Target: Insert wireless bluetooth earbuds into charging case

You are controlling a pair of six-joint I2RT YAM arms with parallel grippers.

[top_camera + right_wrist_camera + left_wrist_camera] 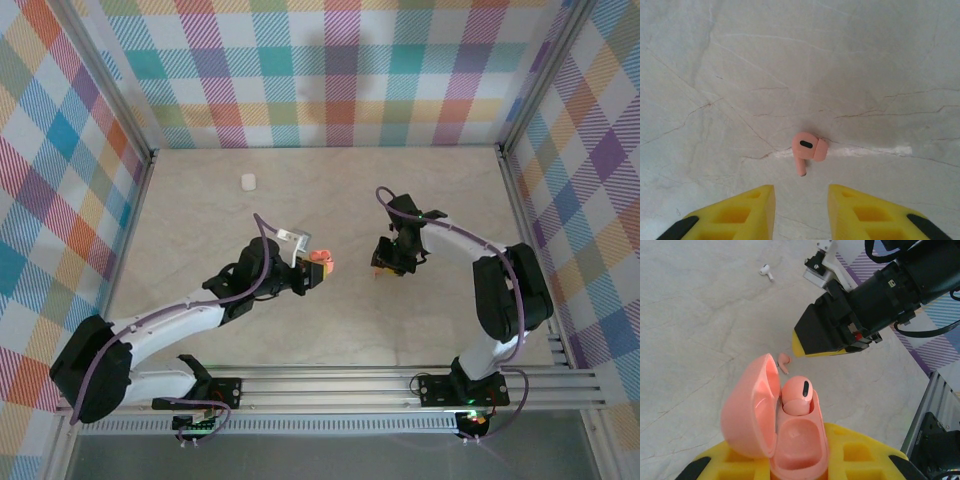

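Open salmon-pink plastic charging case [755,410] is clamped in left hand [800,457]; right hand [801,200] is held apart above loose salmon-pink plastic earbud [807,149].

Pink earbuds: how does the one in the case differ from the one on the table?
The seated earbud sits in the open pink case, only its head showing; the loose earbud lies flat on the table, stem exposed. The seated earbud rides in the case held by the left claw; the loose earbud lies free before the open right claw. Both are salmon-pink with a dark oval mark.
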